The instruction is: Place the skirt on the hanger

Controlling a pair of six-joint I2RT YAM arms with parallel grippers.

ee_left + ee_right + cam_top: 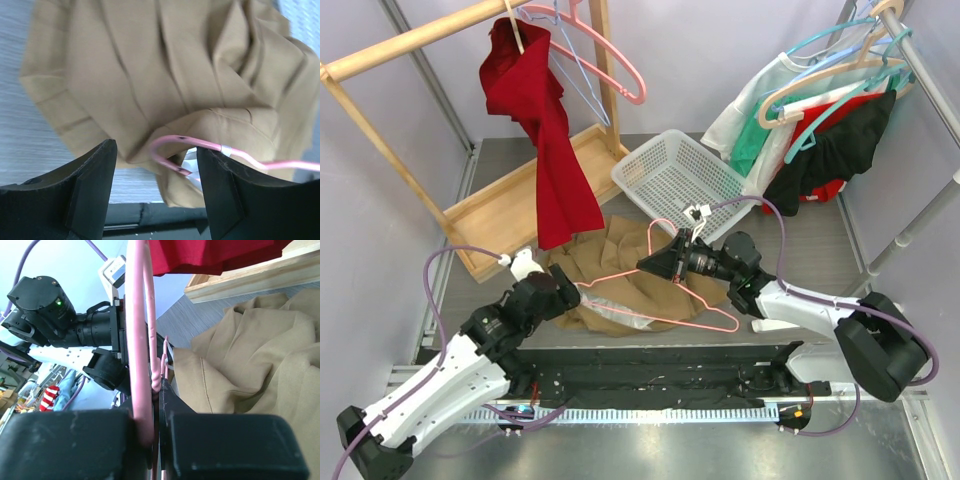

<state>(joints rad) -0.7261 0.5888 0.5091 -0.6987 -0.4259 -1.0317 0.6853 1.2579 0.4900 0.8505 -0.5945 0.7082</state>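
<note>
The tan skirt (620, 262) lies crumpled on the table between the two arms. A pink wire hanger (665, 305) rests over it, hook pointing away from me. My right gripper (653, 265) is shut on the hanger near its neck; in the right wrist view the pink wire (139, 340) runs up from between the closed fingers, with the skirt (250, 355) beyond. My left gripper (572, 293) stands open at the hanger's left end. In the left wrist view that curved end (167, 149) lies between the open fingers (95, 185), over the skirt's (150, 75) edge, untouched by either finger.
A wooden rack (510, 215) at the back left carries a red garment (540, 130) and spare hangers (605, 55). A white basket (675, 180) sits behind the skirt. Clothes (820, 130) hang on a metal rail at the right. A black strip (650, 375) runs along the near edge.
</note>
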